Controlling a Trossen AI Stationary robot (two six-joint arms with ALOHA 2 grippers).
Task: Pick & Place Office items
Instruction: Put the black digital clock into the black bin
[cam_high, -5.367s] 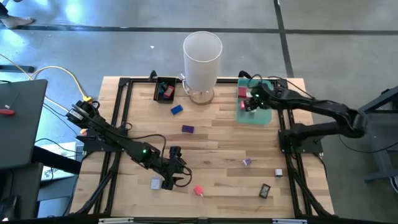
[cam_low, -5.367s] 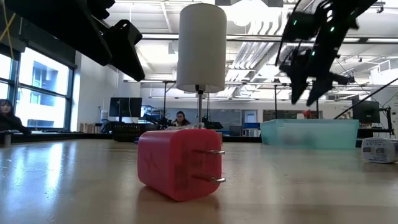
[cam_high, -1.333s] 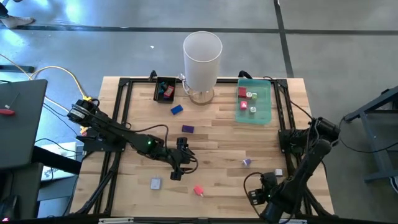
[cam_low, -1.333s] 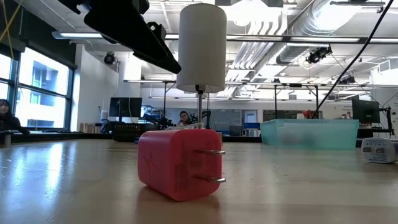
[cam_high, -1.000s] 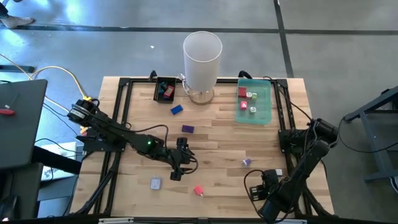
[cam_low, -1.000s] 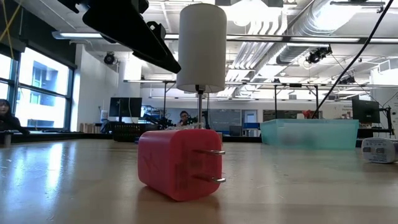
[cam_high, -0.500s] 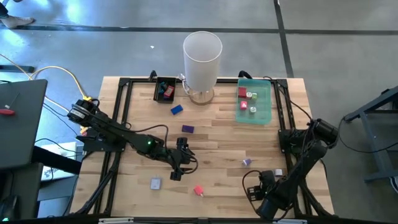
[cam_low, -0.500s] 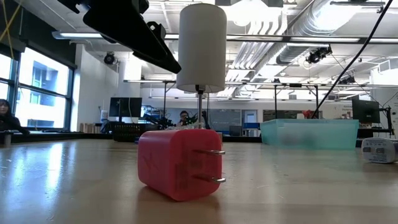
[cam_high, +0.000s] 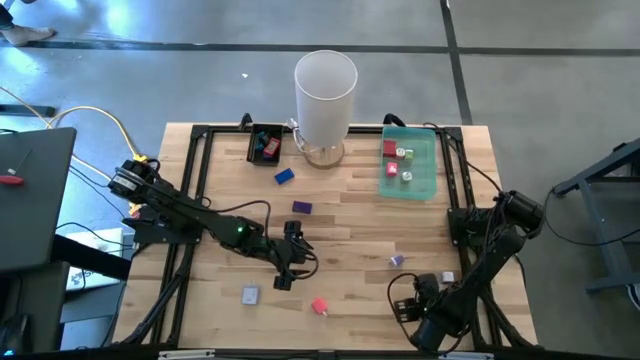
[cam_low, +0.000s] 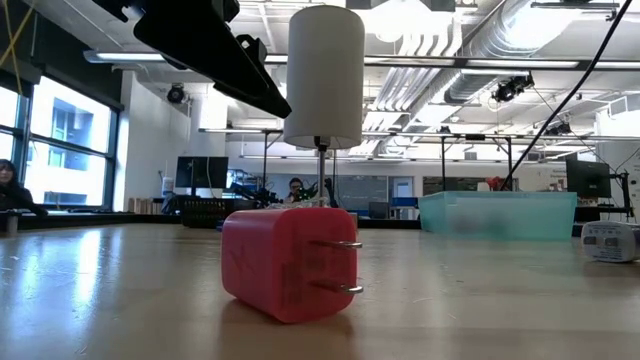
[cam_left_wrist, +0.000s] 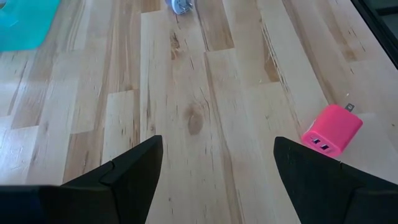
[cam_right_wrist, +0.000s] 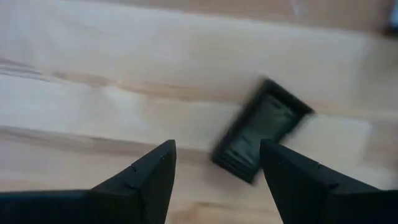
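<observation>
**Spotter:** Give me the table, big things first.

**Operator:** The tall white cylinder (cam_high: 326, 95) stands at twelve o'clock. The green tray (cam_high: 430, 176) is at one o'clock with a red and a few pale pieces in it, and the small black tray (cam_high: 254, 148) is at eleven. Loose on the wood are a blue block (cam_high: 284, 177), a purple block (cam_high: 301, 208), a grey piece (cam_high: 249, 295), the pink charger (cam_high: 319, 306) at six o'clock, and a small purple clip (cam_high: 397, 261) at four.

**Spotter:** And your arms?

**Operator:** My left gripper (cam_high: 284, 270) hangs near the centre, fingers spread wide over bare wood, holding nothing. My right gripper (cam_high: 407, 310) is low at five o'clock by the table's front edge. Its fingers stand apart with nothing between them, and the black piece (cam_right_wrist: 261, 130) lies just ahead of them on the table.

**Spotter:** How will that piece handle?

**Operator:** I judge it light, rigid and flat, probably smooth plastic, so it could skate off if I nudge one end. It lies askew to my fingers. I'd rotate the wrist to square up, drop low, and pinch it across its narrow width at the middle.
</observation>
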